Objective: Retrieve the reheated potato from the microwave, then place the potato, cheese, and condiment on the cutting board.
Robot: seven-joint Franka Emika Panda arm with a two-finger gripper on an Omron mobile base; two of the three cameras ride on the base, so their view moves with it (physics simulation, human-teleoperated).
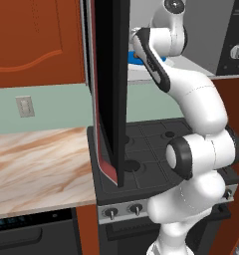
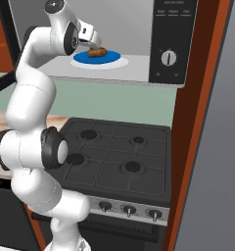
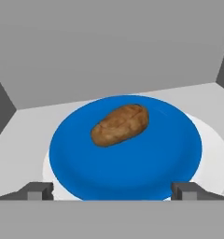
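The potato (image 3: 119, 124) is a lumpy tan-brown oval lying on a blue plate (image 3: 146, 163) inside the microwave (image 2: 173, 39), whose black door (image 1: 111, 89) stands swung open. My gripper (image 3: 114, 191) is open just inside the cavity. Its fingertips (image 3: 39, 190) hover over the plate's near rim, short of the potato and apart from it. From the right base view, the gripper (image 2: 93, 43) sits just left of the potato (image 2: 96, 52). The cheese, condiment and cutting board are out of view.
The blue plate rests on a white turntable (image 3: 212, 158) between grey cavity walls. Below the microwave is a black gas stove (image 2: 119, 152). A marble counter (image 1: 37, 159) lies left of it. The open door juts out over the stove's left side.
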